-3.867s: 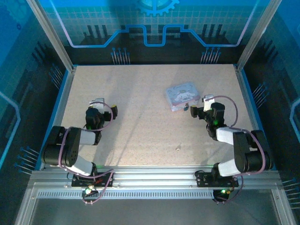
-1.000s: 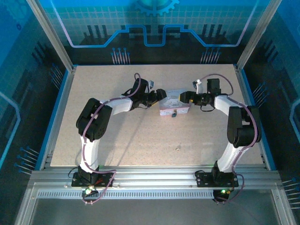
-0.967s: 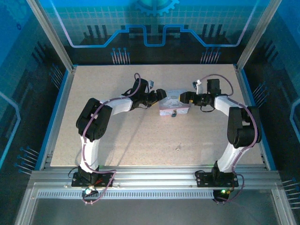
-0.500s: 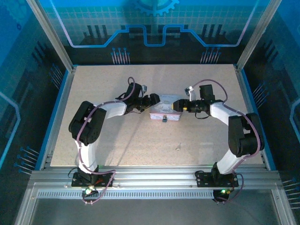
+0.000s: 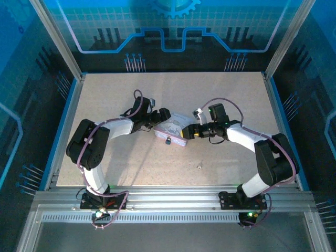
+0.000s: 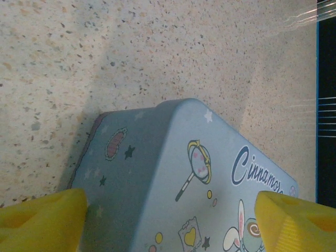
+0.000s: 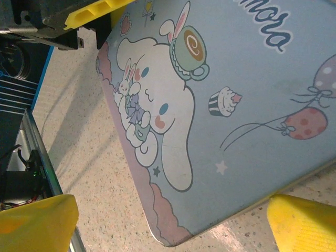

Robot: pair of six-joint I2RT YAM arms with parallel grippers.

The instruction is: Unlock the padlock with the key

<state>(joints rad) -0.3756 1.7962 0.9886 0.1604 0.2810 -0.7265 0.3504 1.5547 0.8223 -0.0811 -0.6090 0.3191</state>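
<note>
Left claw [image 5: 160,118]: released, spread wide; its yellow fingers [image 6: 42,220] flank one end of the tin [image 5: 174,127]; whether they touch it I cannot tell
Right claw [image 5: 190,132]: released, spread wide at the tin's opposite corner; fingers [image 7: 302,223] apart from it
Tin: pale, cartoon-printed; mid-table [image 5: 121,94], between both claws
Padlock [image 5: 168,140]: tiny, dark; at the tin's near edge
Key [image 5: 199,166]: small pale speck on the table, nearer the arm bases; well apart from the tin
</note>
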